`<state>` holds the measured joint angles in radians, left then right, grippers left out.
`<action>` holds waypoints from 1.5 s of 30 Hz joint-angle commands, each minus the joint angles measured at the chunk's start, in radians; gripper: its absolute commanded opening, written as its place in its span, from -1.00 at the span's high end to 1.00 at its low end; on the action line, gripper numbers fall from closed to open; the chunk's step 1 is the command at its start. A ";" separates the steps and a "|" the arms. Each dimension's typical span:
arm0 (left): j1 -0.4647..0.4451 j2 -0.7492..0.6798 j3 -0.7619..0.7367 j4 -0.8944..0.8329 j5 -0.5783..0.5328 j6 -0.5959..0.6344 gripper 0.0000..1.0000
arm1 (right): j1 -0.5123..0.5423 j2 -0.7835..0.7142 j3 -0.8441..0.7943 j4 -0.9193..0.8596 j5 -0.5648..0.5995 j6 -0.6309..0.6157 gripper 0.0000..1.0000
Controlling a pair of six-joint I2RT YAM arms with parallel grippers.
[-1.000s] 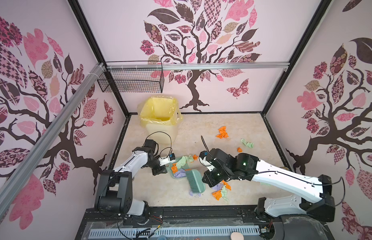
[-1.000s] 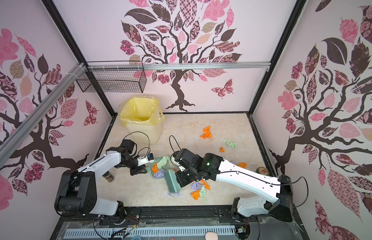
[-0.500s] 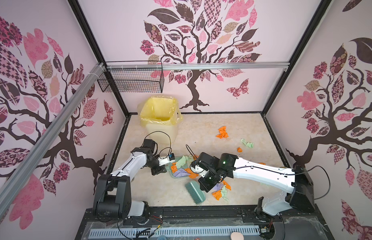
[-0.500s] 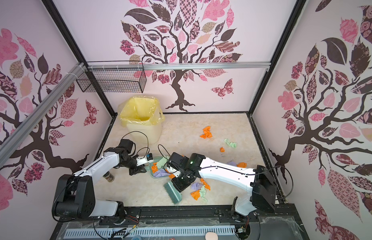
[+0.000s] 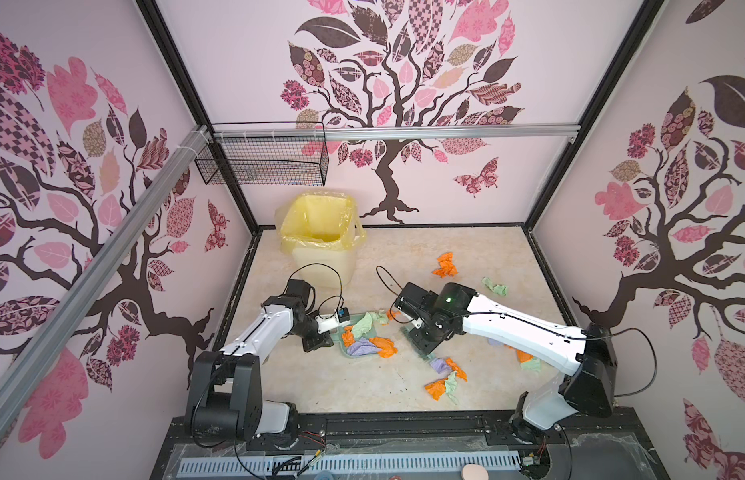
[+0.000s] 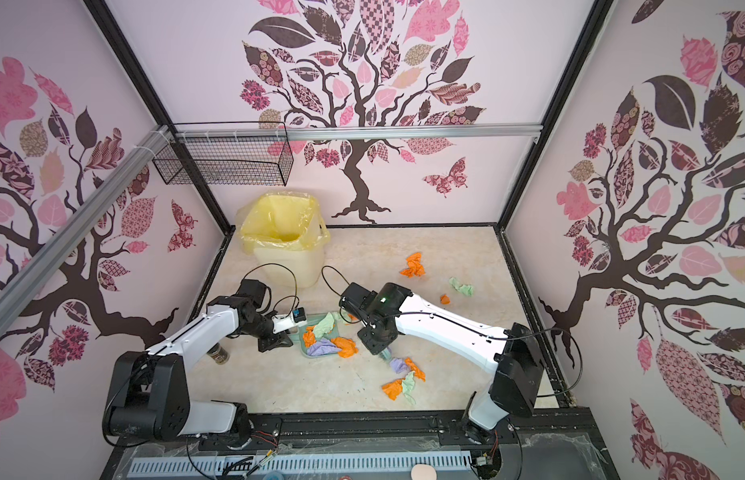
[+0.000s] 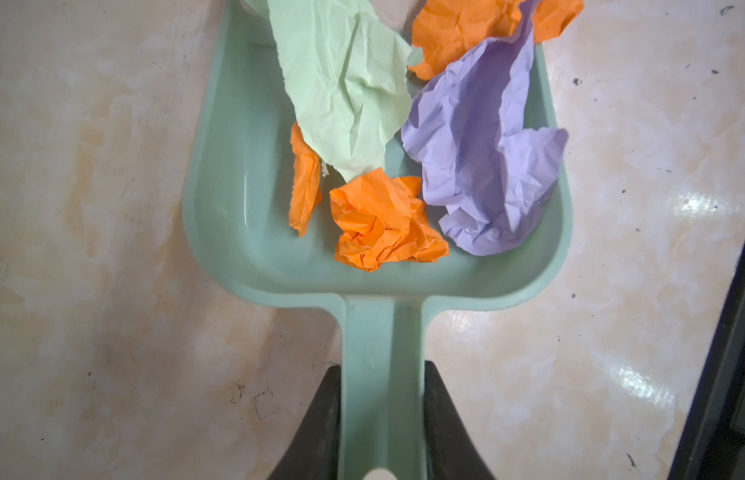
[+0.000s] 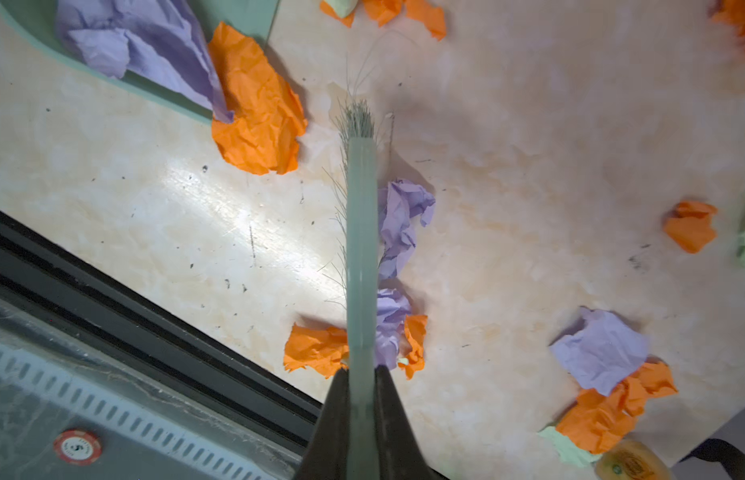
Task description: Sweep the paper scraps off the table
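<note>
Orange scraps (image 8: 314, 349) near table (image 8: 529, 145) edge, left end effector (image 7: 382, 370) grasping dustpan (image 7: 246, 232), right end effector (image 8: 361, 374) grasping brush (image 8: 361, 208)

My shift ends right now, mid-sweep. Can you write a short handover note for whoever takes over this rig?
Left gripper: jaws shut on the dustpan handle, pan flat on the table.
Right gripper: jaws shut on the brush, held over the front cluster.
Done: several paper scraps lie in the pan.
Left: the front cluster, scraps under the right arm, an orange scrap and a green scrap farther back; then probably emptying into the bin.
</note>
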<state>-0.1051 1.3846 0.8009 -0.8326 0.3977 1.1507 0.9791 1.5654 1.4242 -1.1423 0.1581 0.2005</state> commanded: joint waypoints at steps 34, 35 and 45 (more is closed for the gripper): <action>0.003 -0.035 -0.044 0.009 0.062 0.009 1.00 | -0.070 -0.207 -0.306 -0.063 -0.166 -0.620 1.00; 0.003 -0.035 -0.047 0.010 0.064 0.007 1.00 | -0.071 -0.201 -0.307 -0.055 -0.130 -0.624 1.00; 0.002 -0.044 -0.067 0.018 0.062 0.007 1.00 | -0.083 -0.174 -0.214 0.048 0.123 -0.666 1.00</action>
<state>-0.1051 1.3529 0.7559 -0.8219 0.4355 1.1519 0.9028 1.3739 1.1629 -1.1450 0.1425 -0.4385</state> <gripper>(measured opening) 0.266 0.119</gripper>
